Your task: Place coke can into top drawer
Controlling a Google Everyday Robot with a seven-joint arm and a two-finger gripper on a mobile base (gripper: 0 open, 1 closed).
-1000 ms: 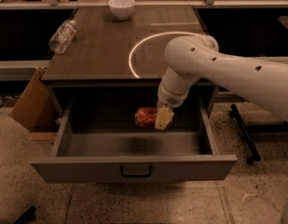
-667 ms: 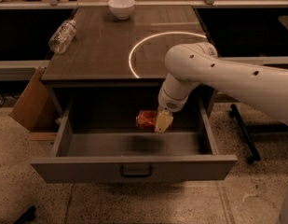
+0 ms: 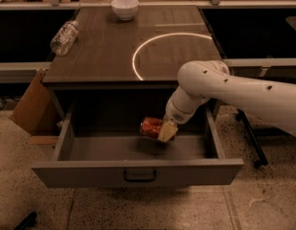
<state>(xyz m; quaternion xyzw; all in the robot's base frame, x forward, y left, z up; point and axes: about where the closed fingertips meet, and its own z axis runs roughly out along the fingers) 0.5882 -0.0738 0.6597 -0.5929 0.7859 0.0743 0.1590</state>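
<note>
Gripper (image 3: 165,131) was clamped on the coke can (image 3: 149,127), which lay on its side at its 9 o'clock, low inside the open top drawer (image 3: 138,172); bowl (image 3: 125,7) at 11 o'clock, bottle (image 3: 64,37) at 10 o'clock.

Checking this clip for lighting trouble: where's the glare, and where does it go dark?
Camera view: dim, warm light overall; a bright ring glares on the cabinet top; the recess behind the open top drawer is nearly black, yet the hand, gripping the coke can inside the drawer, is lit.
</note>
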